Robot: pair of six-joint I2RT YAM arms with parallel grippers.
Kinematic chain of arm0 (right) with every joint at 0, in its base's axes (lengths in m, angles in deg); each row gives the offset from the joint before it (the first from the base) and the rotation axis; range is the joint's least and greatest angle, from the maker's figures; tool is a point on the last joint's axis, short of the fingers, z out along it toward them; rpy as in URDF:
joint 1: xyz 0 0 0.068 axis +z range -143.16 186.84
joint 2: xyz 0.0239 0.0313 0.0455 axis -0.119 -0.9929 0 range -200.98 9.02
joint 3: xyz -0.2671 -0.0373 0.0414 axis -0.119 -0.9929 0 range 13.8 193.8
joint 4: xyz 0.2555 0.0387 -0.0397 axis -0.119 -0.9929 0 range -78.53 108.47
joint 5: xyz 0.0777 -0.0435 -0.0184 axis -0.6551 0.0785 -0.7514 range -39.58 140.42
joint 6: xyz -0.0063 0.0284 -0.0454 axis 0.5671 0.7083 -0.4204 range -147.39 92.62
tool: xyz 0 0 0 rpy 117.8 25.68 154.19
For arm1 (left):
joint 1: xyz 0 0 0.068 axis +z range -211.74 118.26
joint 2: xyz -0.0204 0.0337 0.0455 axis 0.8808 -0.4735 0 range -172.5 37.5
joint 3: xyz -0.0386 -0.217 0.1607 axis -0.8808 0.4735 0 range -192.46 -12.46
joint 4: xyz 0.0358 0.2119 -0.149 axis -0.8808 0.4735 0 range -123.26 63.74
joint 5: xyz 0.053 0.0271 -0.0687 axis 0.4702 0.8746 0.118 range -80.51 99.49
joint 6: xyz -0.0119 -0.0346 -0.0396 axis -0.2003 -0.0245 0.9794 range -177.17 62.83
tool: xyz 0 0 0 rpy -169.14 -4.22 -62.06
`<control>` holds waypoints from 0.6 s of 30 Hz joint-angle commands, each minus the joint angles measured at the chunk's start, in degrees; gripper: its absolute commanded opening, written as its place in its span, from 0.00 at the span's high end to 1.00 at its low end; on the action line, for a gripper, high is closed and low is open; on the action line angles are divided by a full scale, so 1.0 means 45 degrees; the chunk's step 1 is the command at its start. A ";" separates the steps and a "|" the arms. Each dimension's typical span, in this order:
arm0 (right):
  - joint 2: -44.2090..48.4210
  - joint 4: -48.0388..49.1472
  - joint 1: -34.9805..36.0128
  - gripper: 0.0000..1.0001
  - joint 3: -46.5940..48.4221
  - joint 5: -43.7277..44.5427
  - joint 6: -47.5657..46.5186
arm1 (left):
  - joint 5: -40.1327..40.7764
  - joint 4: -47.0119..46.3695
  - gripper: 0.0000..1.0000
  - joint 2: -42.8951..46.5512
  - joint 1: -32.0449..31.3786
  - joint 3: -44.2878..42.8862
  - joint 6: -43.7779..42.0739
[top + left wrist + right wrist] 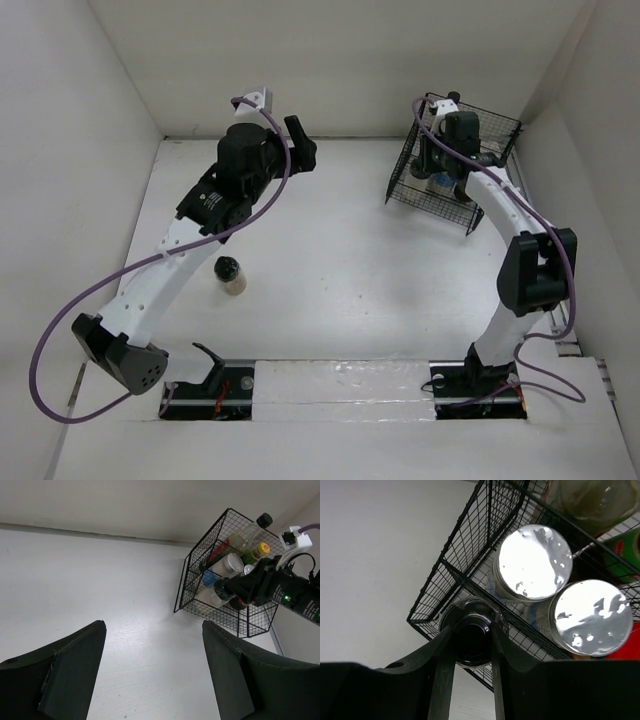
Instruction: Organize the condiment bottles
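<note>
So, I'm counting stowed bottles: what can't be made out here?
Top view: right gripper hides most contents of the black wire basket.
Right wrist view: the gripped black-capped jar shows only its top, between the fingers; the red-lidded jar is cut by the edge.
Left wrist view: labels too small to read.

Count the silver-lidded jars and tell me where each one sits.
2. One silver-lidded jar stands in the black wire basket; the second stands right beside it, next to a red lid. More could hide behind the right tool and the black-capped jar it grips.
</note>
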 commanded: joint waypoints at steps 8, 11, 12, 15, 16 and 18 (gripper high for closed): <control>0.0045 0.1587 0.0540 0.59 -0.0474 0.0612 0.0445 | -0.0111 -0.0311 0.26 0.0118 -0.0048 0.0378 0.0399; 0.0453 0.1392 0.0677 0.42 -0.0358 0.0732 0.0445 | -0.0501 -0.0311 0.26 0.0254 0.0342 0.0378 0.0811; 0.0571 0.1237 0.0677 0.36 -0.0357 0.0597 0.0445 | -0.0617 -0.0311 0.26 0.0255 0.0343 0.0378 0.0812; 0.1254 0.1118 0.1103 0.18 -0.0240 0.0595 0.0581 | -0.0482 -0.0174 0.25 0.0255 0.0343 -0.0438 0.0812; 0.1488 0.1118 0.1280 0.17 -0.0395 0.0750 0.0581 | -0.0289 0.0000 0.25 0.0255 0.0343 -0.0713 0.0928; 0.2327 0.1331 0.1768 0.31 -0.1057 0.1082 0.0581 | 0.0061 0.0254 0.25 0.0255 0.0343 -0.1492 0.0929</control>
